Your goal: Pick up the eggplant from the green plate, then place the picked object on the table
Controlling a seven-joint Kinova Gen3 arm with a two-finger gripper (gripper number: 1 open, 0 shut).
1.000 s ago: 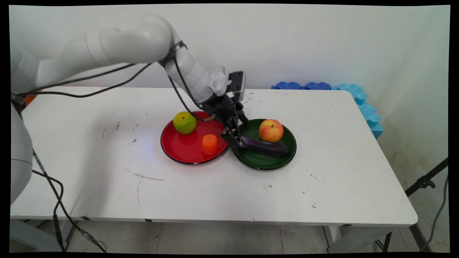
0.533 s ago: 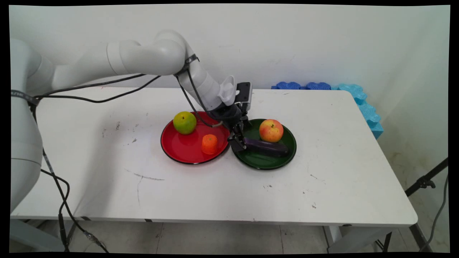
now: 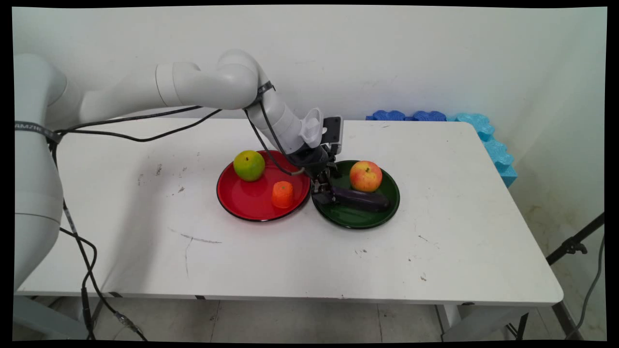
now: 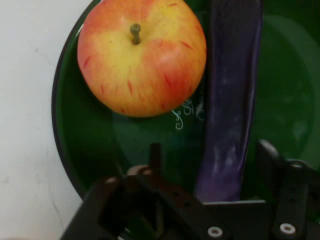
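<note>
A purple eggplant [image 3: 360, 199] lies in a green plate [image 3: 358, 220] beside a red-yellow apple [image 3: 365, 176], the black gripper [image 3: 323, 195] lowered over the eggplant's left end, fingers spread either side of it, not closed. Just left of the green plate, a red plate [image 3: 246, 205] holds a green apple [image 3: 249, 165] and an orange piece [image 3: 282, 194].

The arm [image 3: 193, 89] is glossy white, built of rounded tubular links. Black cables [image 3: 140, 118] hang along it, bound by a black strap near the wrist. A ribbed white disc and a dark camera block sit above the black gripper [image 3: 325, 193], whose linkage shows 2 silver screws [image 4: 215, 231].
</note>
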